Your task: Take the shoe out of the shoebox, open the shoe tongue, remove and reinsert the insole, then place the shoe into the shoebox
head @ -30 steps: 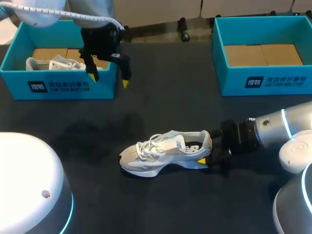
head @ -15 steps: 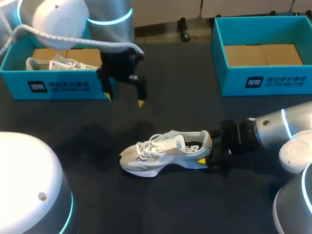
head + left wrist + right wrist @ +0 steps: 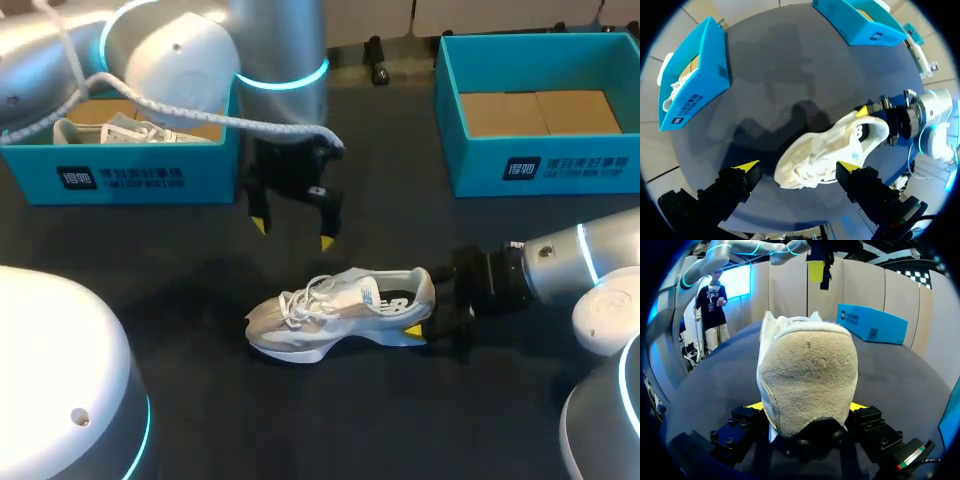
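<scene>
Right pincer [image 3: 807, 406] closed on the heel of the shoe [image 3: 340, 310]: one yellow-tipped finger bears on each side of the heel, and the heel fills the gap between them. The shoe, pale grey and white, stands upright on its sole on the dark table [image 3: 400, 220], its toe pointing straight away from the right pincer and its laces tied. Left pincer [image 3: 292, 232] open above the shoe's far side, its fingers spread wide and pointing down, touching nothing; in the left wrist view the shoe lies under and between the two tips. Beyond the left pincer, on the side away from the shoe, the left shoebox [image 3: 130, 178], blue, holds a second shoe [image 3: 110, 130] against its front wall. Well beyond the right pincer, across bare table, the right shoebox [image 3: 540, 165], also blue, shows only its cardboard floor [image 3: 540, 112]. The right arm lies low and slants down toward the table, reaching the heel from the side. The left arm arches over the left shoebox and bends down at the wrist.
</scene>
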Motion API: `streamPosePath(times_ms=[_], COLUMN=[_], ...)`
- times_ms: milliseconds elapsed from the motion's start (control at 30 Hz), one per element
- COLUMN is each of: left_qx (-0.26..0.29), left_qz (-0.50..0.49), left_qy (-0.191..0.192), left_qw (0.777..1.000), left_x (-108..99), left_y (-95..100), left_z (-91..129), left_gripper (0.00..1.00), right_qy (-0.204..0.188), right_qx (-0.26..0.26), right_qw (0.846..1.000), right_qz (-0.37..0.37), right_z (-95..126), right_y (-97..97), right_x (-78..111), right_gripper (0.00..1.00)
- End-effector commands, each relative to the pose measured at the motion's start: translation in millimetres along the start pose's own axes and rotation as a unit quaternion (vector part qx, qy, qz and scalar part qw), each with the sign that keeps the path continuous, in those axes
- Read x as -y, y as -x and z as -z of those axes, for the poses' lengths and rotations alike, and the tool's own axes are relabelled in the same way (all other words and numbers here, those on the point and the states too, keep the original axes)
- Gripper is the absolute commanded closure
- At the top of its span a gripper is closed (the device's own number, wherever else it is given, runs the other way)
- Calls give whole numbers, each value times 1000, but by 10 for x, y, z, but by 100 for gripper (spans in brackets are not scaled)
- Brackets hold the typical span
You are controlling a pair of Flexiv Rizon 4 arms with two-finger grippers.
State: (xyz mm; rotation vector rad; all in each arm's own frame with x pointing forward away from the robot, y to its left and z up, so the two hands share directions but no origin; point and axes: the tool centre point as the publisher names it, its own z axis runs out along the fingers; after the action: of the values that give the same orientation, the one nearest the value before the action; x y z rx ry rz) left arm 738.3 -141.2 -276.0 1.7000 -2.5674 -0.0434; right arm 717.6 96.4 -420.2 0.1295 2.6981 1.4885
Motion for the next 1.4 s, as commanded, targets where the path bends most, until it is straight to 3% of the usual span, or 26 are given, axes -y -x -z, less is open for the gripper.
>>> streamPosePath(times_ms=[33, 800, 1000, 1400], left_qx=[9, 10, 32, 12], left_qz=[1, 4, 54, 50], left_qy=[10, 10, -3, -1], left_qw=[1000, 1000, 998, 999], left_x=[102, 94, 37, 16], left_y=[-122, -134, -260, -656], left_z=[-69, -77, -115, -322], left_gripper=[0, 0, 0, 0], right_qy=[-3, -3, -3, -3], right_qx=[0, 0, 0, 0], right_qw=[1000, 1000, 1000, 1000], right_qz=[-1, -1, -1, -1], right_z=[-80, -80, -80, -80], right_y=[-11, -11, -11, -11], right_x=[7, 7, 7, 7], right_gripper=[100, 100, 100, 100])
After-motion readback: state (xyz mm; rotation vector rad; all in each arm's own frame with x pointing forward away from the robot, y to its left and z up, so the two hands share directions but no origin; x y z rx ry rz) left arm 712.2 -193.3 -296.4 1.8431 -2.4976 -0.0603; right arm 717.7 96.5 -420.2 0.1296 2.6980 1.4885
